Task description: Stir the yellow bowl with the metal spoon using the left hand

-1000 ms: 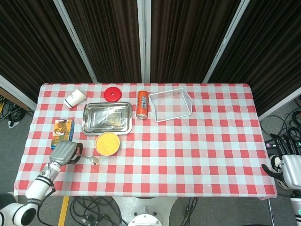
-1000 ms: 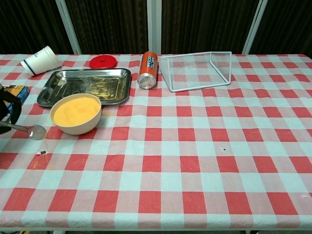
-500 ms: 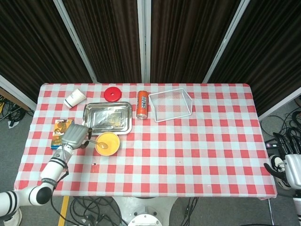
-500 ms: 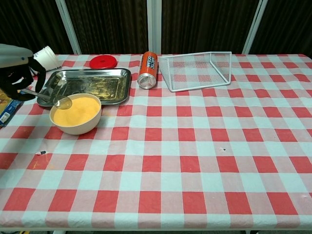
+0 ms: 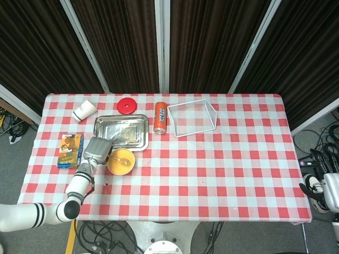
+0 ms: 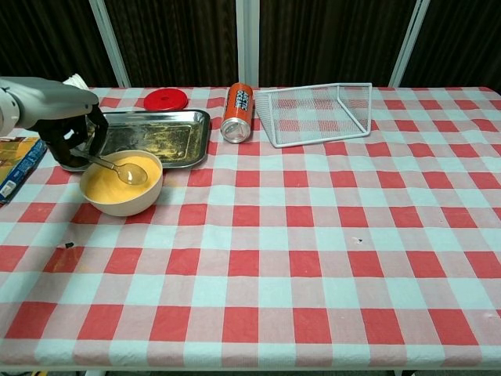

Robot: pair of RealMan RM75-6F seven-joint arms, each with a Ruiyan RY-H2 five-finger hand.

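checked tablecloth (image 6: 313, 235) under left hand (image 6: 69, 129), gripping stiff, slick metal spoon (image 6: 117, 168) by handle; light yellow bowl (image 6: 121, 183) just below, probably slides.

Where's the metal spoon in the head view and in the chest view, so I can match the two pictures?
Head view: the metal spoon is left of center, its tip in the yellow bowl.
Chest view: the metal spoon is at far left, held by the left hand.
Shared landmark: the orange can, up and right of the bowl.

The orange can (image 6: 237, 111) carries black-and-white lettering; the characters are too small to read.
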